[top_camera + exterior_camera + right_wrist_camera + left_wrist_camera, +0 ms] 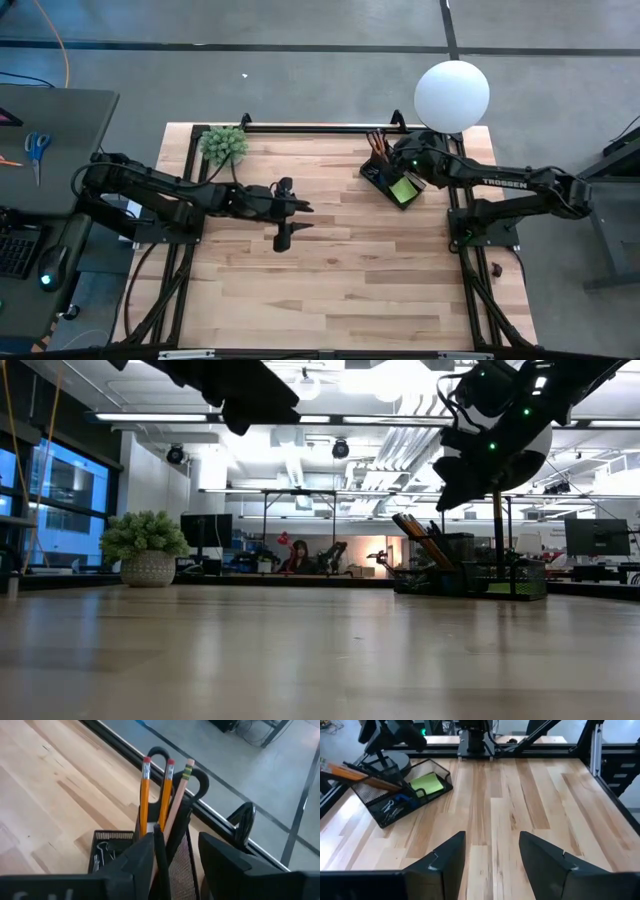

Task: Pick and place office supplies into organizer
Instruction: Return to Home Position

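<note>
Right claw (175, 854) tilts down, open, over the organizer (111, 835): two orange pencils (144, 795), one wooden pencil (178, 795) inside. Left claw (492, 855) open, well apart.

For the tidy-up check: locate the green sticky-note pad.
High view: the sticky-note pad lies in the black organizer on the table's right side, beside the white globe lamp.

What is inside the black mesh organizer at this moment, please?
In the organizer lean two orange pencils, a wooden pencil, a black pen and black-handled scissors. A lime-green sticky-note pad, a blue piece and clips lie in the low compartments. The scissors' blades are covered.
</note>
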